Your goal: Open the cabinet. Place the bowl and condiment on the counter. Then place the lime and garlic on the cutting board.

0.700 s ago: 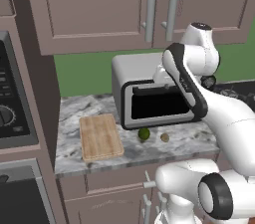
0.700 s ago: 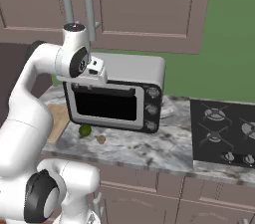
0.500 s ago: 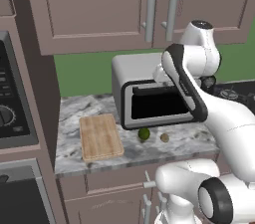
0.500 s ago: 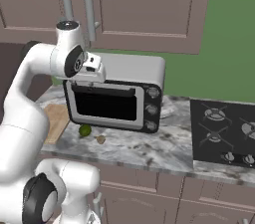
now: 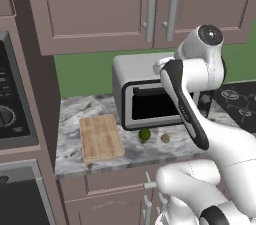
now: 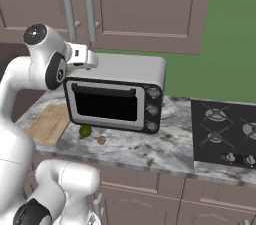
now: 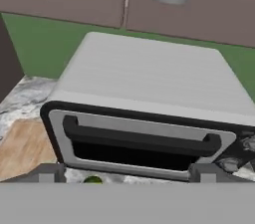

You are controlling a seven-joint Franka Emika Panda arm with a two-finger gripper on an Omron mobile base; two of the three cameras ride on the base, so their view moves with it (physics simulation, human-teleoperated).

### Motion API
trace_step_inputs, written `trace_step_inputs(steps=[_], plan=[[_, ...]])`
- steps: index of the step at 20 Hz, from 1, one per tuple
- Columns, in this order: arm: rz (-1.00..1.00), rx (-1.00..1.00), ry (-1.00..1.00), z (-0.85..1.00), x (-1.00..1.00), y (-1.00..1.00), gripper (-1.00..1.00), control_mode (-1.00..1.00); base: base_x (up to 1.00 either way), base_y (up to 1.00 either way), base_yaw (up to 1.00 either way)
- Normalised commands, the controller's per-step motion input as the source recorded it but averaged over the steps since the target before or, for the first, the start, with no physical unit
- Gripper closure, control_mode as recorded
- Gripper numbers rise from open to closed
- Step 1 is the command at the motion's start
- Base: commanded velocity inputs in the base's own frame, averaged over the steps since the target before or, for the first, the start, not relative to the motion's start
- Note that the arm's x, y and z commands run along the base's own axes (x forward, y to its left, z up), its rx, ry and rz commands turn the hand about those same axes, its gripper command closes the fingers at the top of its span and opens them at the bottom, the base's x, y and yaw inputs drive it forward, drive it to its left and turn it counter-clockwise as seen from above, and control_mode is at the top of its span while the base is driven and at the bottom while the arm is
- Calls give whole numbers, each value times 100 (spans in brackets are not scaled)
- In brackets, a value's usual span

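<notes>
We are a white robot arm at a kitchen counter [image 5: 90, 109], and the step in hand, as we judge it, is opening the cabinet [image 5: 100, 9]. Its double doors are shut, and two long grey bar handles [image 5: 151, 1] hang side by side where the doors meet, above a silver toaster oven [image 6: 117, 94].

Our gripper [image 6: 85, 58] hangs in front of the toaster oven's upper left corner, below the handles and touching nothing. Its fingers [image 7: 46, 173] are spread wide, with nothing between them. In the hand view, the two handle ends show at the top edge, so the hand points below them.

To do this well, we think the hand should rise and tip up until one bar sits between the spread fingers, then close on the bar itself and pull in an arc that follows the door's hinge. Which door hides the bowl and condiment we cannot tell, as neither shows behind the closed doors. The toaster oven stands just below, so the hand has to clear its top.

On the counter, the lime [image 5: 144, 134] and garlic [image 5: 165, 138] lie near each other at the toaster oven's front edge. The cutting board [image 5: 100, 137] lies bare just to their left.
</notes>
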Motion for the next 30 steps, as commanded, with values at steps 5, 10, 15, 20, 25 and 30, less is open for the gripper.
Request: trace_step_inputs(steps=[5,10,15,20,25,30], plan=[[-3,1,-15,89,15,-3,-100,-100,0,0,0],[0,2,-11,68,14,-3,-100,-100,0,0,0],[0,0,-8,20,29,-1,-100,-100,0,0,0],[0,0,-10,0,36,-17,-100,-100,0,0,0],[0,0,-2,0,58,-7,-100,-100,0,0,0],[0,0,0,0,60,0,-100,-100,0,0,0]])
